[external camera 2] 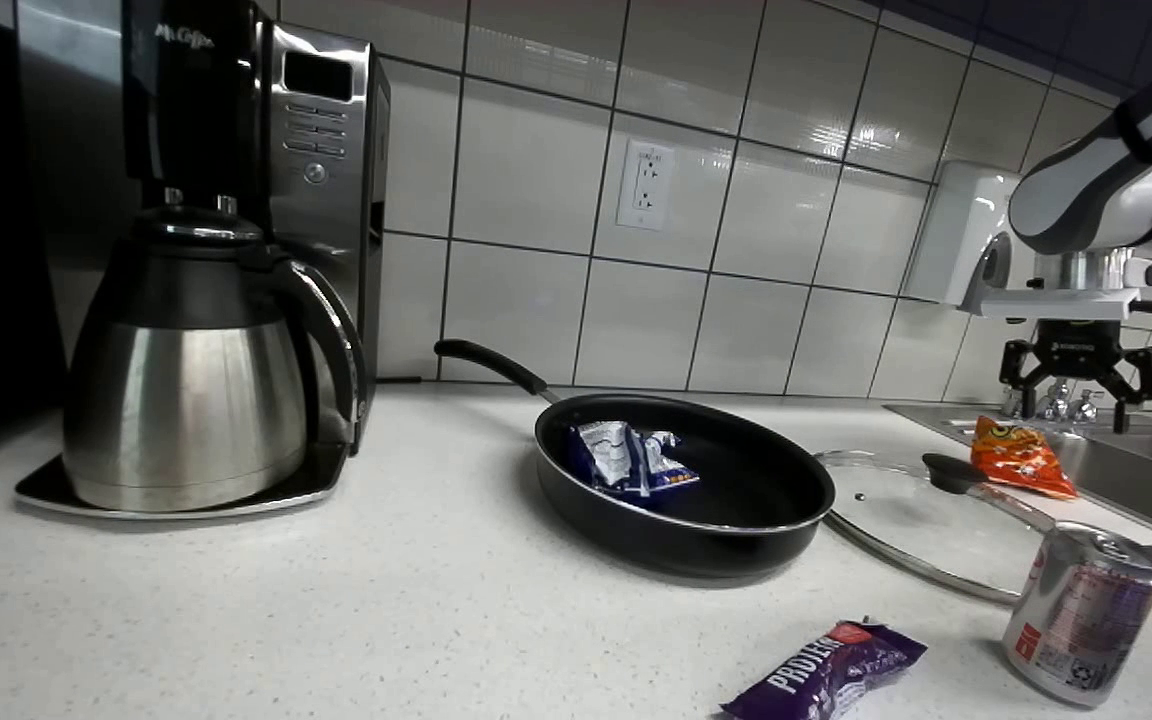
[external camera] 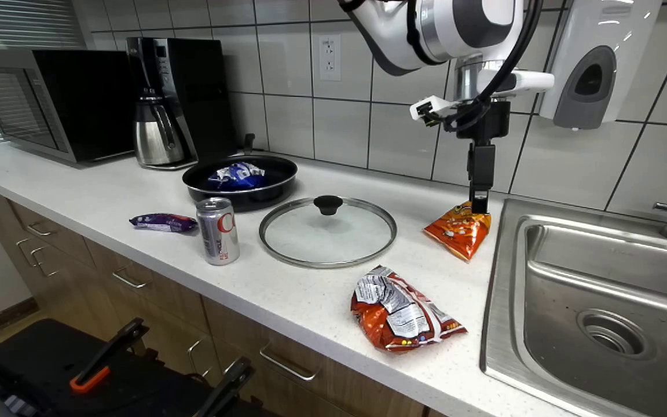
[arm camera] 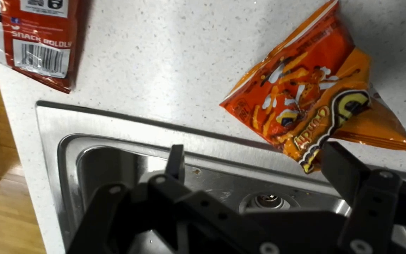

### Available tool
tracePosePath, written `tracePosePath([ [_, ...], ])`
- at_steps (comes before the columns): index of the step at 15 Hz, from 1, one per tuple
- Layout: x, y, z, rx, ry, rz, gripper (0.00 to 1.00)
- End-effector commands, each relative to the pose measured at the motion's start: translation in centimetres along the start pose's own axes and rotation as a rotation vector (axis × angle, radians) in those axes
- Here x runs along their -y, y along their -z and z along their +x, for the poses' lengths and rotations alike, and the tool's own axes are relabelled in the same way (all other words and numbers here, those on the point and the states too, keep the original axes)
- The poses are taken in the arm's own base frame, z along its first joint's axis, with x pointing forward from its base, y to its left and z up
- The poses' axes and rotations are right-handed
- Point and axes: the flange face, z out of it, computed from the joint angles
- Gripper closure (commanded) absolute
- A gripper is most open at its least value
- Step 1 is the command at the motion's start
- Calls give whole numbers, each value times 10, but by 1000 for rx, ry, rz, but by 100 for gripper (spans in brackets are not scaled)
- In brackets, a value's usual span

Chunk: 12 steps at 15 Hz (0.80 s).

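My gripper (external camera: pixel 479 205) is open and empty, pointing down. It also shows open in an exterior view (external camera 2: pixel 1074 410) and in the wrist view (arm camera: pixel 254 151). It is nearest to an orange crunchy-snack bag (external camera: pixel 456 231), which lies on the counter beside the sink. In the wrist view, one fingertip overlaps the edge of this bag (arm camera: pixel 294 91); I cannot tell whether they touch. A red snack bag (external camera: pixel 397 313) lies near the counter's front edge and shows in the wrist view (arm camera: pixel 41 42). A blue snack bag (external camera 2: pixel 626 460) lies in a black pan (external camera 2: pixel 686 550).
A glass lid (external camera: pixel 327 234) lies flat between the pan and the orange bag. A silver can (external camera: pixel 218 231) stands near a purple wrapped bar (external camera: pixel 163 222). The metal sink (external camera: pixel 501 313) borders the orange bag. A coffee maker (external camera: pixel 194 98) and microwave (external camera: pixel 79 104) stand farther along.
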Motion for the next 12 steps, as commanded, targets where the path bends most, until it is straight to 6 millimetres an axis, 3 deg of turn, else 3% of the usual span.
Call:
tracePosePath([
  [1, 11, 2, 8, 5, -39, 16, 0],
  [12, 28, -16, 10, 26, -42, 38, 0],
])
